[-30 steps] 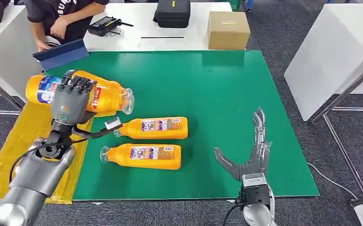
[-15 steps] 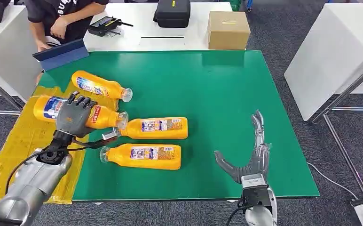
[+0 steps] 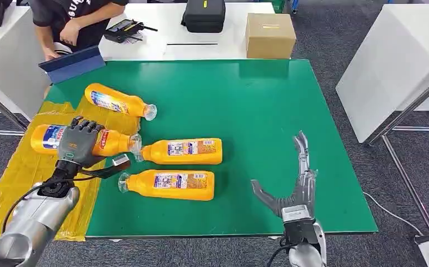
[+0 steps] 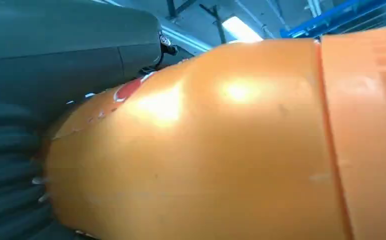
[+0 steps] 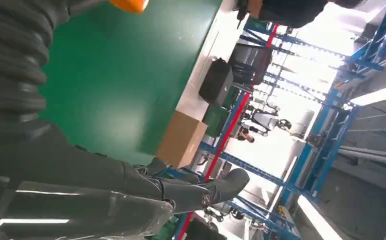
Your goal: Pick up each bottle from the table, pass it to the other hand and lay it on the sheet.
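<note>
Four orange bottles are counted. One bottle is clamped by the left hand over the yellow sheet; one sheet bottle lies beyond its fingers, two table bottles beside them. The right hand is spread empty.

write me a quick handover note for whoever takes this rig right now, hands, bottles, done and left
Left hand grips a bottle low over the yellow sheet, cap end toward the green mat.
Right hand is open above the mat's near edge, holding nothing.
Done: one bottle lies at the sheet's far end, neck over the mat.
Left: release the held bottle, then two bottles on the mat, the farther and the nearer.
</note>
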